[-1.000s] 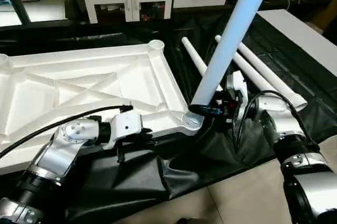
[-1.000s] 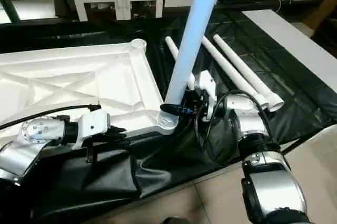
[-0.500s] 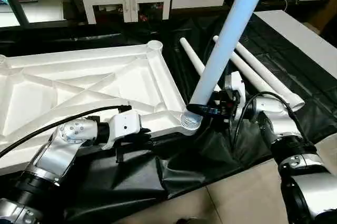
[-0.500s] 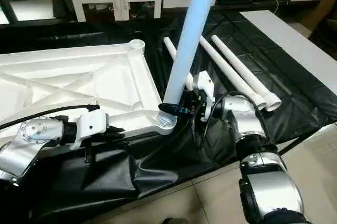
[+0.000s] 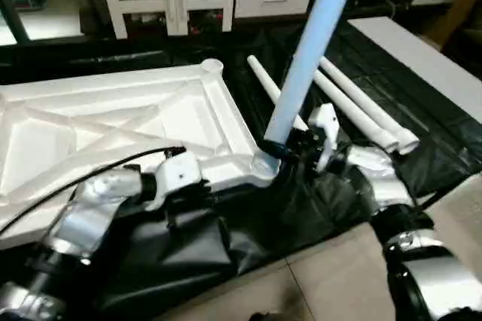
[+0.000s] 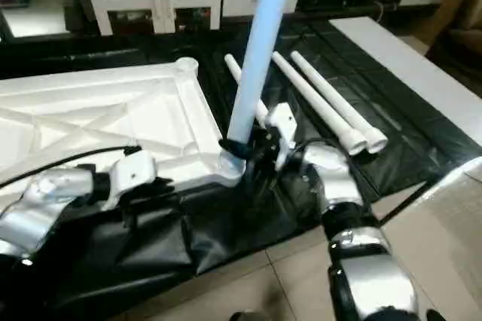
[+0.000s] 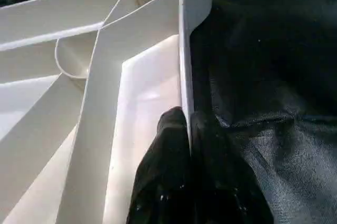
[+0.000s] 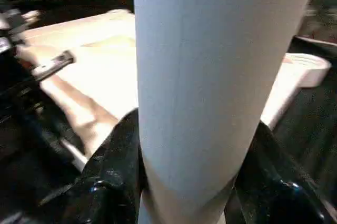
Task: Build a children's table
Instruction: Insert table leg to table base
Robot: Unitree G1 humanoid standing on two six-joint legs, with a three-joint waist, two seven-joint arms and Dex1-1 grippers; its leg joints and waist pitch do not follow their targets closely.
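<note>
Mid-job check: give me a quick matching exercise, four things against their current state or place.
1. left gripper
2. right gripper
3. upright leg
4. three spare legs

a. lying side by side on the black cloth
b. its base at the tabletop's near corner socket
c. pinching the tabletop's edge wall
d. clamped around a leg near its base

Pairs: 1-c, 2-d, 3-b, 4-a

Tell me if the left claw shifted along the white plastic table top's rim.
No: the left claw still pinches that rim, equally short of the round corner socket.
</note>
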